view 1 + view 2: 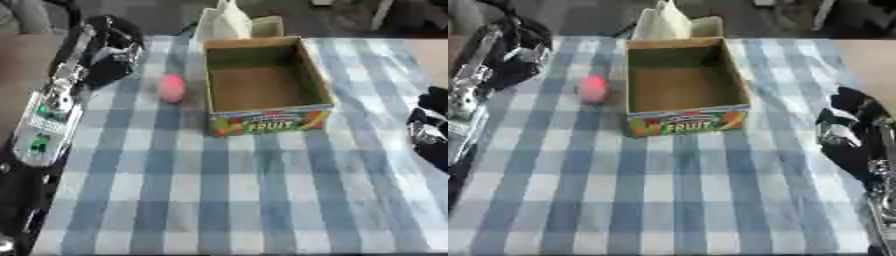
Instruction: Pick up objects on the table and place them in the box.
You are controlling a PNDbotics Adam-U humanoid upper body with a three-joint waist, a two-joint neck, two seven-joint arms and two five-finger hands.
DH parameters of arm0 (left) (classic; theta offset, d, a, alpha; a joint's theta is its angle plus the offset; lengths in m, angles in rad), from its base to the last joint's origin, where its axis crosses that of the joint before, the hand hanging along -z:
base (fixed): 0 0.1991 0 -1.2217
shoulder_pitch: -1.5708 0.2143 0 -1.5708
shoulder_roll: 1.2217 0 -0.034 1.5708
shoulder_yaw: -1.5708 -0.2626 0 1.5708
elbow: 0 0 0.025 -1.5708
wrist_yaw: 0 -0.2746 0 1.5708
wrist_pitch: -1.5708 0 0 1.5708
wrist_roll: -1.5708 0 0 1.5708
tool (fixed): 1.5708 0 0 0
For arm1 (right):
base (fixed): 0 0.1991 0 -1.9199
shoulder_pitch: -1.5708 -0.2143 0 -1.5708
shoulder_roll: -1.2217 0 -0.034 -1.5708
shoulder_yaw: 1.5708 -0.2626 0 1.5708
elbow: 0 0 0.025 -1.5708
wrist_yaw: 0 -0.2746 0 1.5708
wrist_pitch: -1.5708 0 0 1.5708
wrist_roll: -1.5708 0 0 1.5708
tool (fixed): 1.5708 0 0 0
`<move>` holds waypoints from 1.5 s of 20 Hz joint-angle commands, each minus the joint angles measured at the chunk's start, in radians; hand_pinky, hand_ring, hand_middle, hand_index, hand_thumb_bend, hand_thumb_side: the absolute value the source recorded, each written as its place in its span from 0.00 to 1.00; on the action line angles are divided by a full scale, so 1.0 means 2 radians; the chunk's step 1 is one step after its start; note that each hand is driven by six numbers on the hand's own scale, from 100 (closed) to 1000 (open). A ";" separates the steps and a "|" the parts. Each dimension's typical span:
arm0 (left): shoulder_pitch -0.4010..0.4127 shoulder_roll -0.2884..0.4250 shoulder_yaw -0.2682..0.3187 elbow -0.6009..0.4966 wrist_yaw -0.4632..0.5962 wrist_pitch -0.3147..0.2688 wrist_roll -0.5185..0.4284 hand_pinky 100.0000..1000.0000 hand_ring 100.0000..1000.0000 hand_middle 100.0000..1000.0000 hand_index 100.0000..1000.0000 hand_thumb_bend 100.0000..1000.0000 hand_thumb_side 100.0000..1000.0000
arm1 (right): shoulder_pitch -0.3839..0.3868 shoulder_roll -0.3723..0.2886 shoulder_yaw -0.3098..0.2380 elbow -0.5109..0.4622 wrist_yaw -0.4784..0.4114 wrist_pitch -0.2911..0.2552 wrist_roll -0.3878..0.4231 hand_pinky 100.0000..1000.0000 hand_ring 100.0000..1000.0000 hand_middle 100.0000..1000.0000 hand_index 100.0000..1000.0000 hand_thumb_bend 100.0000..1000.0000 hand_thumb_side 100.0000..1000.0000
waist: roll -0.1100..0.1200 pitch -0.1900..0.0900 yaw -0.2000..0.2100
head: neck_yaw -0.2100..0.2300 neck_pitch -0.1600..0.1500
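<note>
My left hand (pixel 109 47) hovers over the table's far left, fingers too dark to read. Just right of it a pink ball (pixel 171 87) lies beside the open box (pixel 267 120). My right hand (pixel 846 130) rests at the right edge, its state unclear.

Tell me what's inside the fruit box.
The box shows only its bare brown floor; nothing lies inside. The near wall covers a strip of floor beside it. The pink object sits outside, to its left.

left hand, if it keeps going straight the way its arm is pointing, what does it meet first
Hard to say: the left hand points toward the table's far edge, and no object shows beyond it. The pink object lies off to its right, beside the box, likely outside that line, though depth is unclear.
</note>
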 commanded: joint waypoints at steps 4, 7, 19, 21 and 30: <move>-0.035 0.019 0.005 -0.004 -0.007 -0.001 0.005 0.68 0.58 0.58 0.65 0.10 0.25 | -0.003 -0.011 -0.003 -0.011 0.001 0.000 -0.001 0.70 0.80 0.70 0.81 0.00 0.00 | -0.001 -0.008 -0.002 | 0.002 -0.002; -0.057 0.024 0.003 0.008 -0.015 -0.003 0.004 0.68 0.58 0.58 0.66 0.10 0.23 | -0.003 -0.011 -0.003 -0.011 0.001 0.000 -0.001 0.70 0.80 0.70 0.81 0.00 0.00 | -0.001 -0.008 -0.003 | 0.002 -0.002; -0.176 0.044 -0.011 0.179 -0.120 -0.034 -0.010 0.68 0.59 0.59 0.69 0.17 0.16 | -0.002 -0.011 0.001 -0.009 0.000 0.000 0.003 0.70 0.80 0.70 0.81 0.00 0.00 | 0.001 -0.010 -0.014 | 0.006 0.000; -0.194 0.043 -0.013 0.218 -0.147 -0.045 -0.010 0.67 0.59 0.59 0.69 0.19 0.15 | -0.001 -0.011 0.001 -0.009 0.000 0.000 0.003 0.70 0.80 0.70 0.81 0.00 0.00 | 0.002 -0.010 -0.016 | 0.007 0.001; -0.254 0.019 -0.005 0.375 -0.259 -0.087 -0.010 0.68 0.59 0.59 0.69 0.24 0.16 | -0.002 -0.011 0.007 -0.008 -0.002 -0.001 0.009 0.70 0.80 0.70 0.81 0.00 0.00 | 0.003 -0.011 -0.028 | 0.011 0.000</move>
